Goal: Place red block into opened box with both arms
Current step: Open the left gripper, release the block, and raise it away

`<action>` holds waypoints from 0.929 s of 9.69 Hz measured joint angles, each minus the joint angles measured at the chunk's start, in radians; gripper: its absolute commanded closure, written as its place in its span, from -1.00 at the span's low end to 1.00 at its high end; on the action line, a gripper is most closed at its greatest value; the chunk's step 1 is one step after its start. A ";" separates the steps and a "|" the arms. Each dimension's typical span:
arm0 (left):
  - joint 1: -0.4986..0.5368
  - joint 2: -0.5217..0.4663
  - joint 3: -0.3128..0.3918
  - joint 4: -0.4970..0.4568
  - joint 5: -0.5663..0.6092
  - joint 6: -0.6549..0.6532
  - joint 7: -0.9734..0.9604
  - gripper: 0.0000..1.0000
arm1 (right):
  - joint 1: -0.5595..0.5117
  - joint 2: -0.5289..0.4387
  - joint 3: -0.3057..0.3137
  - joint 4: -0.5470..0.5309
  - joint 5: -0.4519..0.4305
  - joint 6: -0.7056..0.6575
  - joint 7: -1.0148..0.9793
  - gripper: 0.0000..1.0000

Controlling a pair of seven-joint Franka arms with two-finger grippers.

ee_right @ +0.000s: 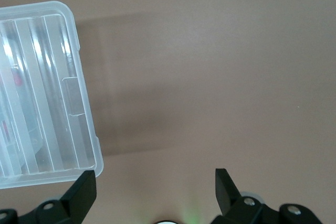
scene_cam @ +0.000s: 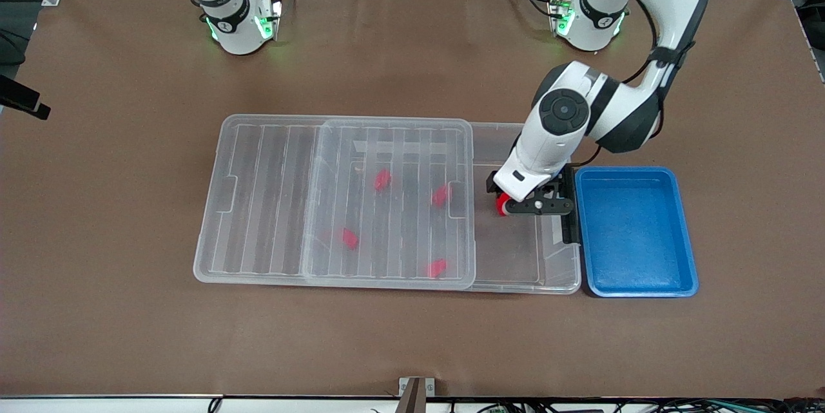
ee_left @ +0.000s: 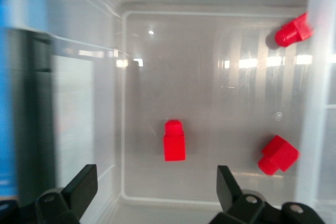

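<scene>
Hovering left gripper (ee_left: 152,192) jaws wide, empty, over red block (ee_left: 174,140) in box (scene_cam: 554,284): light, rigid, slick; best pinched across cube faces; right gripper (ee_right: 155,190) waiting wide, empty.

Brown table (scene_cam: 412,342), wide and flat, and the two arm bases stand along its edge farthest from the front camera, green lights glowing. Mid-table sits the box (scene_cam: 528,274), clear and shallow, long side running between the two ends of the table. Its ribbed lid (scene_cam: 258,207) lies slid toward the right arm's end, partly over the box and partly overhanging onto the table. Just beside the box, at its short side toward the left arm's end, the blue tray (scene_cam: 635,232) rests on the table, its edge touching or almost touching the box's black handle strip (scene_cam: 568,226).
</scene>
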 measured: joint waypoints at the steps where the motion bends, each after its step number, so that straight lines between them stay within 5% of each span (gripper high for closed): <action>1: 0.002 -0.017 0.001 0.080 0.001 -0.110 0.005 -1.00 | 0.000 0.000 0.000 0.000 0.000 -0.003 0.000 -1.00; 5: 0.103 -0.043 0.006 0.345 0.010 -0.340 0.203 -1.00 | 0.000 0.000 0.000 0.000 0.000 -0.006 0.000 -1.00; 6: 0.139 -0.063 0.006 0.362 0.009 -0.350 0.228 -1.00 | 0.000 0.000 0.000 -0.001 0.000 -0.006 0.000 -0.55; 7: 0.162 -0.092 0.005 0.369 0.009 -0.370 0.238 -1.00 | 0.000 0.000 0.000 -0.001 0.000 -0.005 -0.003 0.28; 8: 0.168 -0.124 0.005 0.371 0.009 -0.399 0.239 -1.00 | 0.000 0.001 0.000 -0.006 0.001 -0.006 -0.028 0.79; 9: 0.173 -0.158 0.005 0.372 0.007 -0.423 0.242 -1.00 | 0.001 0.004 0.001 -0.030 0.017 0.010 -0.074 0.98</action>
